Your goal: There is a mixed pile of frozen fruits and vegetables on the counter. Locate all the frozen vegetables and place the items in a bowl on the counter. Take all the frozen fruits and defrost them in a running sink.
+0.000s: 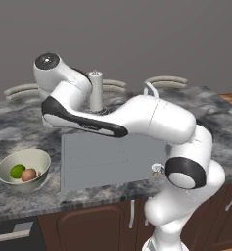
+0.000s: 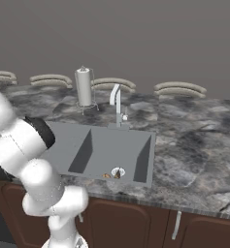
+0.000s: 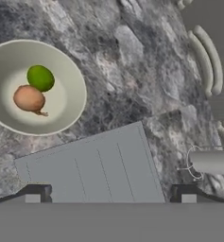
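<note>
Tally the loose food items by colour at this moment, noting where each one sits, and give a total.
Lime-green: 1, the lime-green ball in the bowl.
Reddish-brown: 1, the reddish-brown lump beside it in the bowl.
Orange-brown: 1, the orange-brown lump in the sink, next to the drain.
Total: 3

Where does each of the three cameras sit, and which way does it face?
Left base view: behind the arm's left, facing bowl and sink; white arm crosses it.
Right base view: behind its right, facing the sink and tap; arm at left.
Hand view: looks down past gripper, open.
Left base and hand views share the bowl.
</note>
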